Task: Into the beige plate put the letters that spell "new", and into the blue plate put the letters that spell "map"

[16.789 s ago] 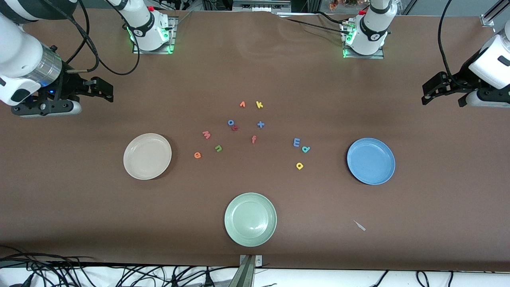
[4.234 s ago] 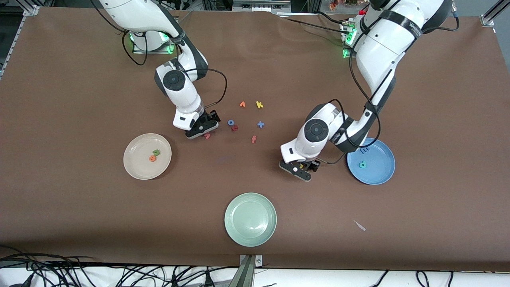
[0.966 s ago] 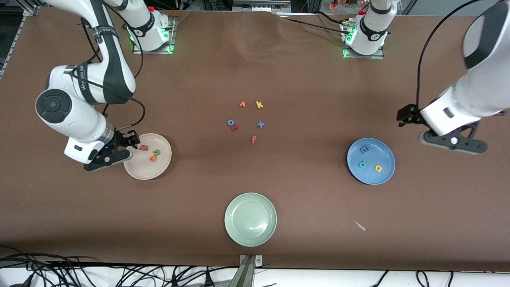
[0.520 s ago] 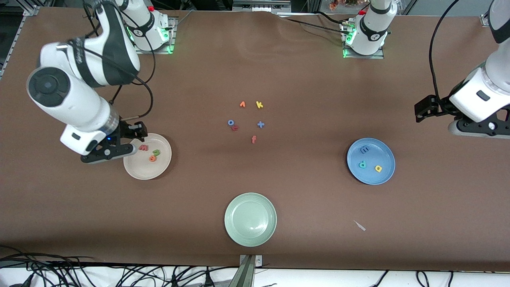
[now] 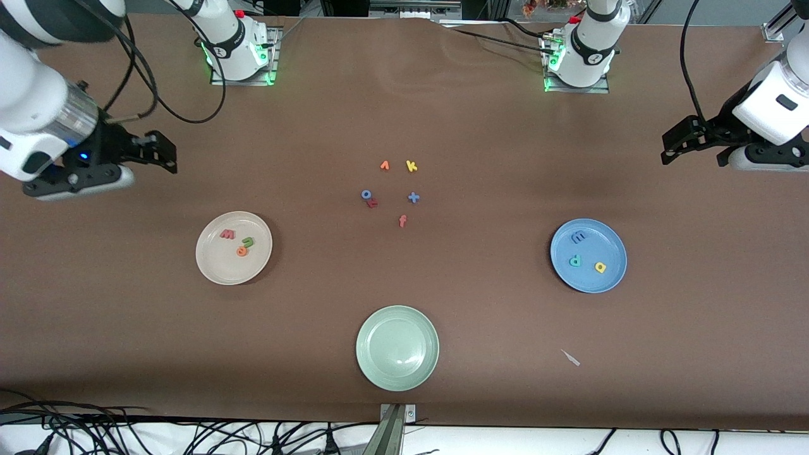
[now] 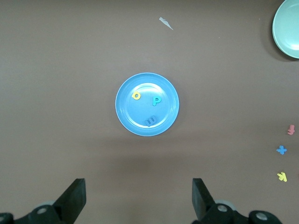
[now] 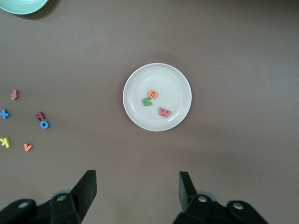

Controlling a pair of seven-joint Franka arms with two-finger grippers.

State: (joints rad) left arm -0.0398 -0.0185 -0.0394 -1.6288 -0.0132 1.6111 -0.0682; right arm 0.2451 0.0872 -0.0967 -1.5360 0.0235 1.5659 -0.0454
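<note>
The beige plate (image 5: 220, 263) holds the pinkish-red w (image 5: 227, 234), the green n (image 5: 248, 241) and the orange e (image 5: 241, 251). In the blue plate (image 5: 608, 244) lie the blue m (image 5: 577, 237), the teal letter (image 5: 574, 260) and the yellow letter (image 5: 600, 267). My right gripper (image 5: 158, 151) hangs open and empty, high over the bare table at the right arm's end, well clear of the beige plate (image 7: 140, 86). My left gripper (image 5: 692, 145) hangs open and empty high over the left arm's end, away from the blue plate (image 6: 167, 116).
A pale green plate (image 5: 397, 366) sits nearest the front camera. Loose letters lie mid-table: an orange one (image 5: 384, 165), a yellow k (image 5: 411, 166), a blue o (image 5: 366, 194) touching a red letter (image 5: 373, 203), a blue plus (image 5: 413, 197), an orange-red f (image 5: 402, 220). A small scrap (image 5: 571, 357) lies near the front edge.
My right gripper has risen and drawn away from the beige plate's rim toward its own end of the table, its jaws widening. My left gripper has pulled a little farther back.
</note>
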